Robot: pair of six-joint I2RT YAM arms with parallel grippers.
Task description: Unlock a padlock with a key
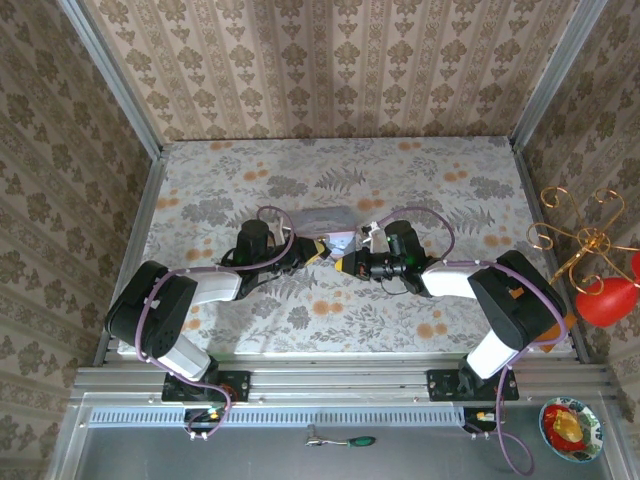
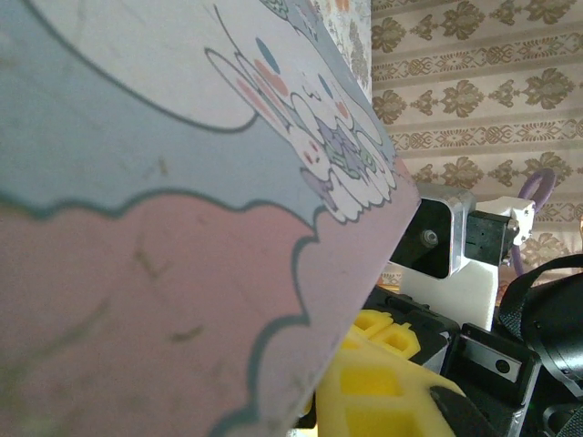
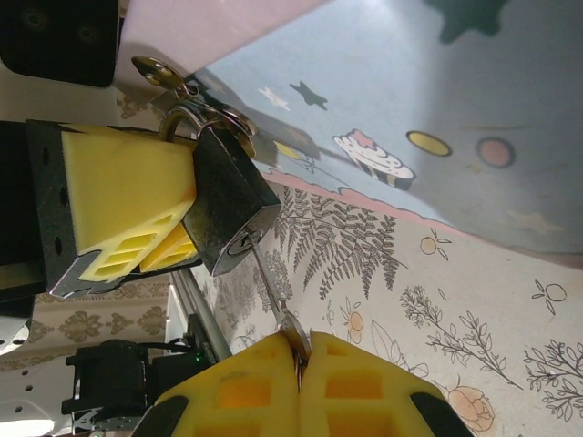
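1 overhead view, 2 close wrist views facing tin [image 2: 182, 182]

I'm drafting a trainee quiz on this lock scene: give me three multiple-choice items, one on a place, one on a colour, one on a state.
1. The key has its blade: A in the padlock keyhole; B lying loose; C hanging free.
2. The padlock body is: A red; B blackish; C white.
3. The right gripper is: A wide open; B shut on the key; C half open, empty.
Answers: A, blade enters the lock's underside; B, body looks dark; B, yellow fingers pinch the key.
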